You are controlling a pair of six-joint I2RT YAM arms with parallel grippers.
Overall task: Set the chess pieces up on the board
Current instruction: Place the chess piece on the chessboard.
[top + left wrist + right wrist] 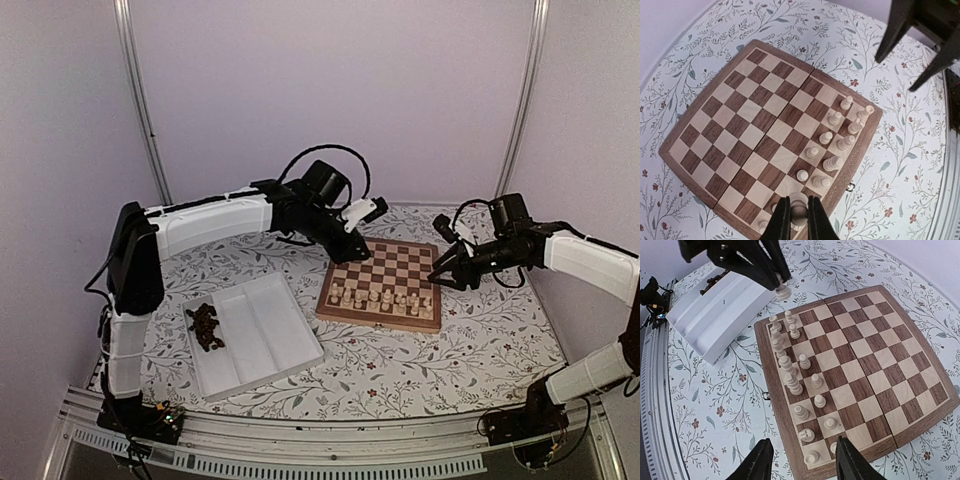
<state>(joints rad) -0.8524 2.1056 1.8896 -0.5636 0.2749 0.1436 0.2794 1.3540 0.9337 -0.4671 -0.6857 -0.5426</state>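
From where I stand, the left arm (210, 222) is made of smooth white plastic shells joined by chunky black motor housings, with a black block at the shoulder and a rounded black unit at the wrist. A thin black cable (318, 152) arcs over that wrist. The right arm (590, 258) is the same make, with white rounded shells, black joints and a boxy black unit on the wrist, and a dark curling cable (472, 208) beside it. Each arm rises from a squat black base with loose wiring. The left gripper (799, 216) has two slim matte black fingers. The right gripper (802, 445) has the same black fingers, flat-sided and tapering toward the tips.
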